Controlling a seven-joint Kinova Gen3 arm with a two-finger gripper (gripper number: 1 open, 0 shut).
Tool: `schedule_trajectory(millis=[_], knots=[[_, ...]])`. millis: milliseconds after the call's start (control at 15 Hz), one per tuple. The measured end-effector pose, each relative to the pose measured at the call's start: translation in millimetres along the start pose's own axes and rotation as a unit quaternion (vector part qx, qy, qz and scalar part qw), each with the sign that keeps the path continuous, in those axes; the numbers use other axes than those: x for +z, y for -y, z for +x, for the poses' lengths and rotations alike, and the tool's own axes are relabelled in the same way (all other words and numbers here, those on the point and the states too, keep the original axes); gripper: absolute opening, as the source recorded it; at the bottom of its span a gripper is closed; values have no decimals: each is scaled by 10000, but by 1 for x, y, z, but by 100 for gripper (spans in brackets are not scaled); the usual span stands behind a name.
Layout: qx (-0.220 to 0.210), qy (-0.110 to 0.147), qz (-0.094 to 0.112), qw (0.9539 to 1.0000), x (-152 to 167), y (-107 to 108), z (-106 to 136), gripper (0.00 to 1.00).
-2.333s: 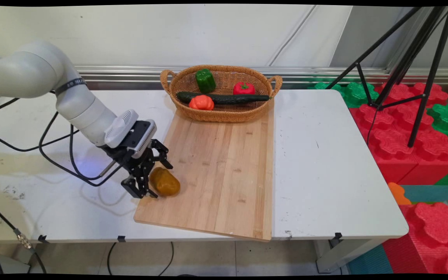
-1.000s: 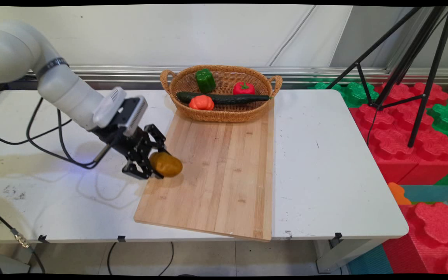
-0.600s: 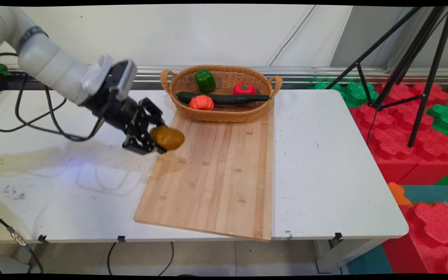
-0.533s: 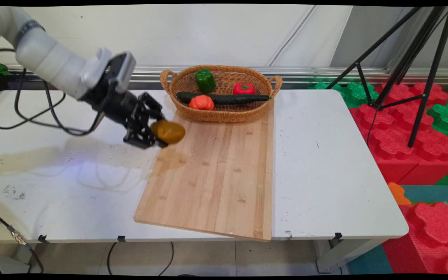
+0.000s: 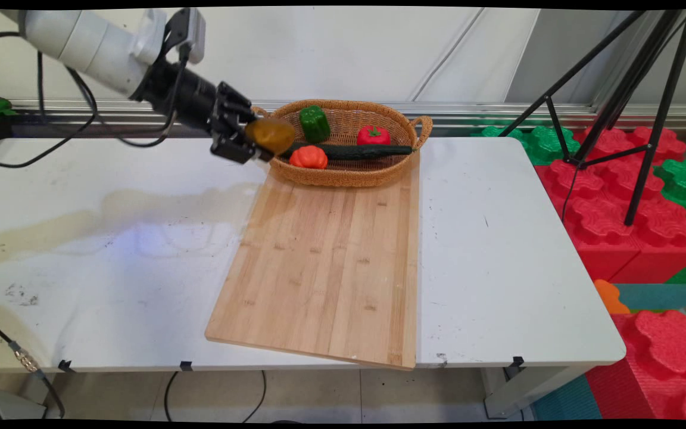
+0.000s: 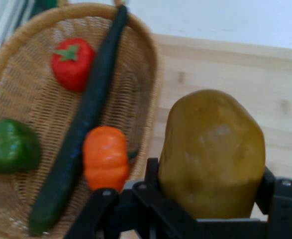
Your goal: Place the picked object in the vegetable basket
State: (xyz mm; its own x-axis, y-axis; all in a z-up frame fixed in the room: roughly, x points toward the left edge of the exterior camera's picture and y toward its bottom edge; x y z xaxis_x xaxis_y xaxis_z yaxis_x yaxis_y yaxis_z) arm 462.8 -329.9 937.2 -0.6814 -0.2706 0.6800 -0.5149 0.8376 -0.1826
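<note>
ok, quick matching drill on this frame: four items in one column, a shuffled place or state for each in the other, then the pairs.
Items:
1. potato
2. cucumber
3. green pepper
4. cutting board

States:
A. bare, flat on the table
B. lying lengthwise across the basket
C. clamped in the hand, off the table
D. at the basket's far side

Pairs: 1-C, 2-B, 3-D, 4-A

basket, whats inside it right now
In the basket: green pepper, red tomato, cucumber, orange pepper. The held potato covers its left end.
</note>
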Motion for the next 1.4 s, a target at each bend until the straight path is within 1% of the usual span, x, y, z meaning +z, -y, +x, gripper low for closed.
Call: schedule_trajectory(millis=[133, 333, 533, 733, 1000, 1400], knots=[[-105, -48, 180, 9998, 6, 15, 5, 0], [-223, -85, 360, 9991, 17, 31, 10, 0], [-372, -109, 541, 9978, 32, 48, 15, 0], [-557, -99, 728, 9957, 55, 68, 22, 0], [-726, -32, 857, 9937, 79, 85, 26, 0], [-885, 70, 950, 9915, 111, 103, 30, 0]])
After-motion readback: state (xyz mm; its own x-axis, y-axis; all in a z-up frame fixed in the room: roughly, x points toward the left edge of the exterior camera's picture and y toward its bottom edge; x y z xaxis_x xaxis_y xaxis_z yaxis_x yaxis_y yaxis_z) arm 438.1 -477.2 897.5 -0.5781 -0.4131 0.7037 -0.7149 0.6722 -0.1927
